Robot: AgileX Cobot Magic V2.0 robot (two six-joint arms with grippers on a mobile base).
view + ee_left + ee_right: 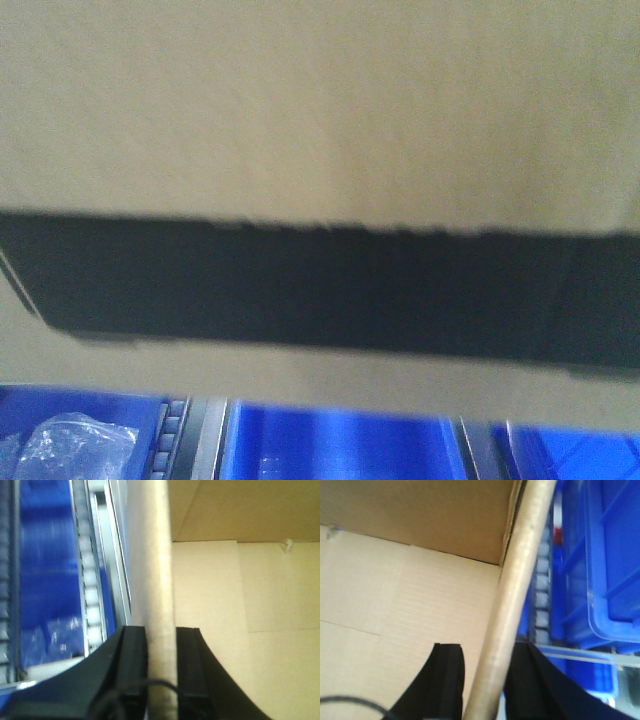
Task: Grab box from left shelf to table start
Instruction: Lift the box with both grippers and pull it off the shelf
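The box [320, 110], brown cardboard with a wide black panel [320, 290], fills nearly the whole front view, blurred. It is open-topped, and both wrist views look down into its pale inside. My left gripper [161, 640] is shut on the box's side wall [152, 555], one black finger inside and one outside. My right gripper [487, 655] straddles the opposite wall [520, 555] the same way, shut on it. The left shelf shows as roller tracks and metal rails [92, 580] just beyond the box. The table is out of view.
Blue plastic bins [340, 445] sit on the rack below and beside the box, also seen as a bin [45, 570] and a bin [610, 555] in the wrist views. One holds a clear plastic bag [70, 445]. Grey rollers [542, 585] run between the bins.
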